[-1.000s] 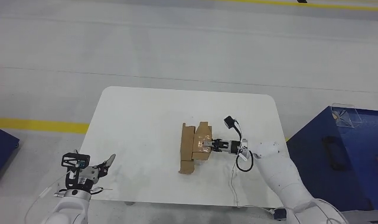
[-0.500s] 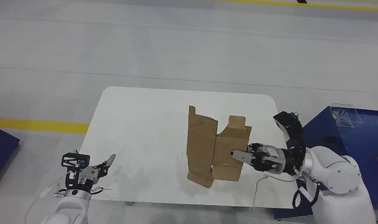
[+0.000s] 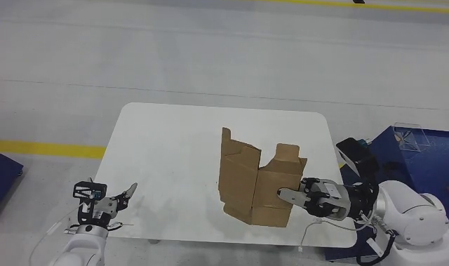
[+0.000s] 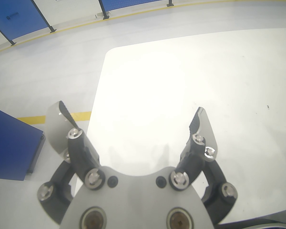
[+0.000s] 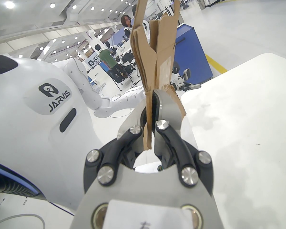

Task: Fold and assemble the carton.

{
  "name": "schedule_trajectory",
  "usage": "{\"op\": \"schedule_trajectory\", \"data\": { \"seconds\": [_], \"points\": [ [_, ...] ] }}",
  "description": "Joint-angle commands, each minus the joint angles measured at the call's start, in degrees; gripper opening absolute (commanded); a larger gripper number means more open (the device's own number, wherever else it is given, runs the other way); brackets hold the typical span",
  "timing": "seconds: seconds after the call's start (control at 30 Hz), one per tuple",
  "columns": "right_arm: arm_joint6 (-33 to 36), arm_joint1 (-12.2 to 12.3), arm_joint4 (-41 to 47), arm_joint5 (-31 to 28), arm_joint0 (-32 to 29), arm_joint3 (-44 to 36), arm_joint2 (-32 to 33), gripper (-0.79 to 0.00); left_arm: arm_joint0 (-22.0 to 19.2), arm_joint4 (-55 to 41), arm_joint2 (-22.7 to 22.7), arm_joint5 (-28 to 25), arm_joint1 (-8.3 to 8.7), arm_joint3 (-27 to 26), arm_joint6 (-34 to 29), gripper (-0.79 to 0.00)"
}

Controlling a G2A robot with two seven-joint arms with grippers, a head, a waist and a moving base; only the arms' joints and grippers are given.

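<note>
A flattened brown carton [image 3: 252,185] is held up off the white table [image 3: 168,161], near its right front part. My right gripper [image 3: 284,194] is shut on one edge of it. In the right wrist view the carton [image 5: 155,55] rises edge-on from between the shut fingers [image 5: 168,106], its layers of cardboard spread apart toward the top. My left gripper [image 3: 128,193] hangs at the table's front left corner, away from the carton. Its fingers [image 4: 200,125] stand wide open over bare table [image 4: 181,72], holding nothing.
A blue cabinet [image 3: 400,182] with a clear plastic holder [image 3: 410,136] on top stands right of the table. Another blue cabinet [image 4: 12,146] sits off the left corner. Yellow floor lines [image 3: 49,149] run past the table.
The right gripper has lifted the carton up from the table, closer to the camera. The left arm has not moved.
</note>
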Motion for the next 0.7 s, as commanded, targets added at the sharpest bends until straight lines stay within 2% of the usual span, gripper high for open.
{"op": "schedule_trajectory", "data": {
  "seconds": [0.0, 0.13, 0.27, 0.3, 0.4, 0.5, 0.57, 0.67],
  "points": [
    [-2.3, 0.0, 2.4, 3.5, -0.3, 3.3, -0.8, -0.785, 0.0, 0.0, 0.0, 0.0, 0.00, 0.0, 0.0, 0.000],
    [0.5, -0.1, 17.2, 9.6, 1.0, 10.3, -5.2, -0.785, 0.0, 0.0, 0.0, 0.0, 0.00, 0.0, 0.0, 0.000],
    [4.2, -0.8, 31.4, 14.9, 1.9, 16.6, -12.5, -0.785, 0.0, 0.0, 0.0, 0.0, 0.00, 0.0, 0.0, 0.000],
    [5.8, -1.1, 36.4, 17.9, 2.5, 18.2, -14.5, -0.785, 0.0, 0.0, 0.0, 0.0, 0.00, 0.0, 0.0, 0.000],
    [11.7, -2.0, 55.2, 32.3, 5.4, 23.5, -21.0, -0.785, 0.0, 0.0, 0.0, 0.0, 0.00, 0.0, 0.0, 0.000],
    [14.1, -3.1, 68.0, 46.4, 9.2, 28.2, -27.6, -0.785, 0.0, 0.0, 0.0, 0.0, 0.00, 0.0, 0.0, 0.000],
    [11.3, -3.9, 75.6, 51.4, 10.9, 28.9, -32.2, -0.785, 0.0, 0.0, 0.0, 0.0, 0.00, 0.0, 0.0, 0.000],
    [3.4, -4.7, 91.9, 59.3, 12.6, 27.9, -38.7, -0.785, 0.0, 0.0, 0.0, 0.0, 0.00, 0.0, 0.0, 0.000]
  ]
}}
